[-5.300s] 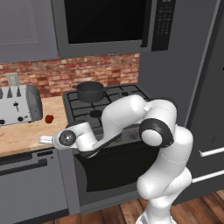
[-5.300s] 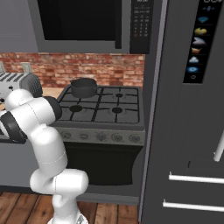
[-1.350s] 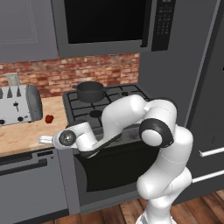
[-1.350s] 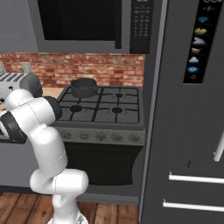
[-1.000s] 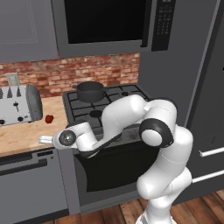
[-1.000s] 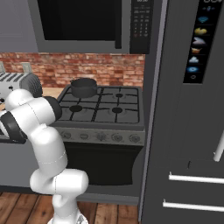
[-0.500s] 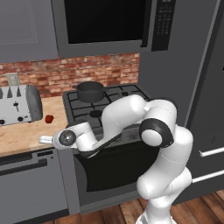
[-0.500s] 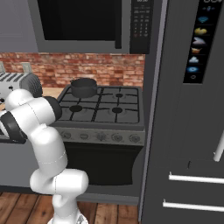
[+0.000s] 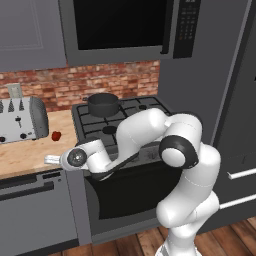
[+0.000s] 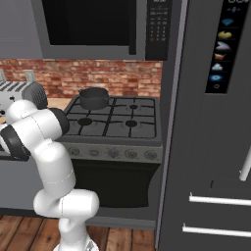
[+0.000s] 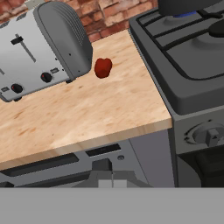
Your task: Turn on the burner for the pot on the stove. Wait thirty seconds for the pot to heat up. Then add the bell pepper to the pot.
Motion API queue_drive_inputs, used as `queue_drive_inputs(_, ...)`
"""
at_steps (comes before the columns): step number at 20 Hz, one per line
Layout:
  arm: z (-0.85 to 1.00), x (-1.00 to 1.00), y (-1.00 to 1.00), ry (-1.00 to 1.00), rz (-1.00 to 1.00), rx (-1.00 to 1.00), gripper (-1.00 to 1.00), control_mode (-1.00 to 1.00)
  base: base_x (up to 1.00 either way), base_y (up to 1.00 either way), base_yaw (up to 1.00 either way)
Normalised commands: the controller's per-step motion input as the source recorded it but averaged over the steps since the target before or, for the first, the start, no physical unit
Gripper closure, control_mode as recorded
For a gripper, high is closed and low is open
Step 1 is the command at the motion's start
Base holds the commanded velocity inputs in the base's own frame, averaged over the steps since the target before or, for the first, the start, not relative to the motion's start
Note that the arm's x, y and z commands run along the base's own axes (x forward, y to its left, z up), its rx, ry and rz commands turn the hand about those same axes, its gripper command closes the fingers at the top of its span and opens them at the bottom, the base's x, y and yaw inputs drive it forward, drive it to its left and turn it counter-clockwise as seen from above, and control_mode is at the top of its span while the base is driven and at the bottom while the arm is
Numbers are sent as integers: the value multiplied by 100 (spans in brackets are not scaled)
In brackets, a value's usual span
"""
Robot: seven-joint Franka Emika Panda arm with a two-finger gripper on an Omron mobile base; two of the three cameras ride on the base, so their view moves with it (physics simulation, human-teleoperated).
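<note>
Hand view: the bell pepper [image 11: 103, 68] is seen lying on the wooden counter [image 11: 87, 113], just beside the toaster [image 11: 41, 48] and apart from the stove [image 11: 192, 65], with one front knob [image 11: 209, 135] visible near the lower right. The gripper [image 11: 106, 168] is closed, its tips pressed together with nothing held between them. A blue glow is visible under the pot [image 11: 183, 5] at the top edge, so the burner is judged to be lit and the waiting step is likely under way.

Several risks are judged from here. The pepper is small, round and shiny, so it could be pushed or rolled towards the toaster if it is approached with the jaws shut or off-centre. The toaster could also be bumped by the hand on the way in.

From the left base view, the arm is folded low and stretched leftwards across the stove front, with the gripper [image 9: 52, 159] held level at the counter's front edge, well short of the pepper [image 9: 56, 135]. The pot [image 9: 103, 104] sits on the rear left burner.
</note>
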Motion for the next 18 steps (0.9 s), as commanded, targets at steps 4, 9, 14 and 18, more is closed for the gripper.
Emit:
queue_drive_inputs(4, 0, 0, 0, 0, 0, 0, 100, -100, 0, 0, 0)
queue_drive_inputs(9, 0, 0, 0, 0, 0, 0, 100, -100, 0, 0, 0)
queue_drive_inputs(14, 0, 0, 0, 0, 0, 0, 100, -100, 0, 0, 0)
queue_drive_inputs(18, 0, 0, 0, 0, 0, 0, 100, -100, 0, 0, 0)
